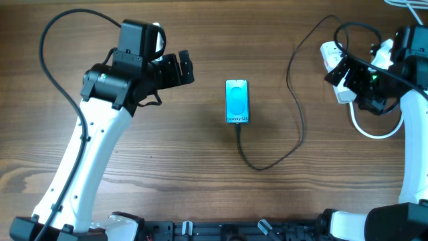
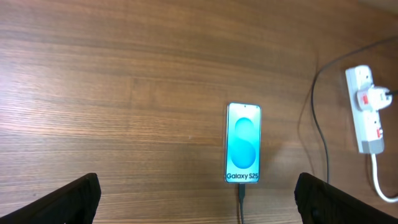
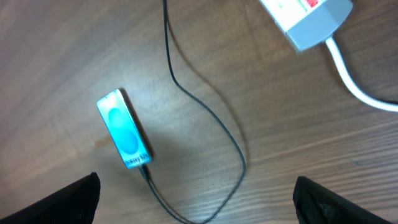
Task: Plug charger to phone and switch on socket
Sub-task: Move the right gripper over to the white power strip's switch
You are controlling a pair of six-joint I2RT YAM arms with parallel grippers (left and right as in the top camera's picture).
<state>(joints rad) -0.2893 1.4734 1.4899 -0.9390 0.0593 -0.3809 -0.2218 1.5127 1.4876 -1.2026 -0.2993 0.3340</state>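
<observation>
1 phone [image 2: 242, 143] lengthwise, charger [image 2: 241, 196] at near end

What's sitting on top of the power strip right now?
A white adapter is plugged into the power strip, with a red switch nearby. Overhead, the right arm hides the strip's middle.

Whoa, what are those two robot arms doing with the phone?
They're getting it charging. The phone lies screen up between them, and the thin black charger cable looks plugged into its bottom edge. The left claw hangs open beside the phone, holding nothing. The right claw is open above the white socket strip, gripping nothing. Whether it is switched on, I can't tell.
</observation>
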